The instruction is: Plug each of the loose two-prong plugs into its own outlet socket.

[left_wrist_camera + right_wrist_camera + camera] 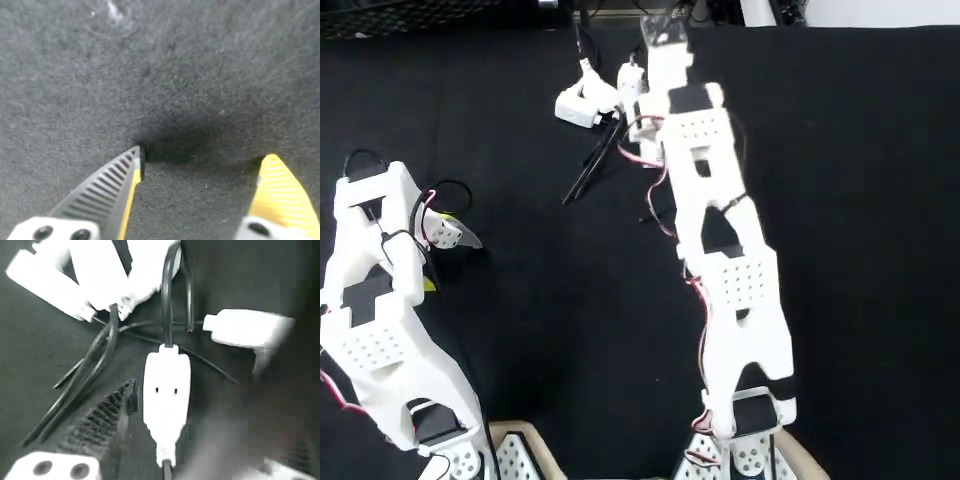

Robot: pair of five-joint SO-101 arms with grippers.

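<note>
Black cloth (860, 200): left hand (200, 162) spread; right hand (200, 390) spread around white socket (166, 395) (two slots up)

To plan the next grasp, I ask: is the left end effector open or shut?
Open: the left end effector has its fingers far apart, with only black cloth between them.

The table cover (200, 75) is matt, fuzzy black cloth. The white outlet socket (166, 395) looks like smooth plastic. Its black cord (166, 315) is smooth and faintly glossy.
</note>
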